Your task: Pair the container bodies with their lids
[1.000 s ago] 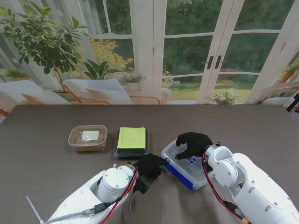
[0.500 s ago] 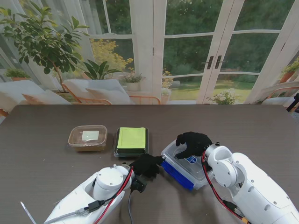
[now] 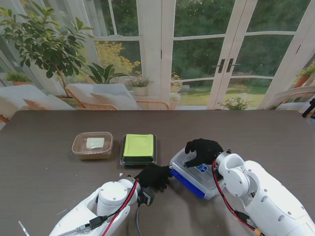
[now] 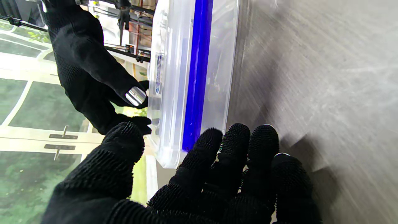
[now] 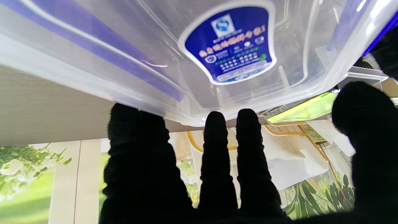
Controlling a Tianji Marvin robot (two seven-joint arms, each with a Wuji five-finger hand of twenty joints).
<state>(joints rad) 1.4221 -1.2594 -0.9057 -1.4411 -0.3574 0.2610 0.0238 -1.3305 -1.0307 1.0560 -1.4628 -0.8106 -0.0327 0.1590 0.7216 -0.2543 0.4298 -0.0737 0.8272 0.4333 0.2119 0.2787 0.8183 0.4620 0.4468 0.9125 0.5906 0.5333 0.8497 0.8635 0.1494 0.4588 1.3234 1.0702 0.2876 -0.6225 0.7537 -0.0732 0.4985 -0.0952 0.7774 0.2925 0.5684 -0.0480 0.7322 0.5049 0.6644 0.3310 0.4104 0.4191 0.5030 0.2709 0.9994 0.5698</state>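
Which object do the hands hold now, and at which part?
The right hand rests its fingers on the lid of the blue-trimmed clear container, not gripping. The left hand holds nothing.

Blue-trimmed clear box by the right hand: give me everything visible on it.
The box is a rectangular clear plastic container with a see-through lid, a blue strip along its near side and a blue label on top. The lid is on; whether it is latched cannot be told. It sits skewed on the table. The right hand rests its fingers on the lid; the left hand is at its left corner.
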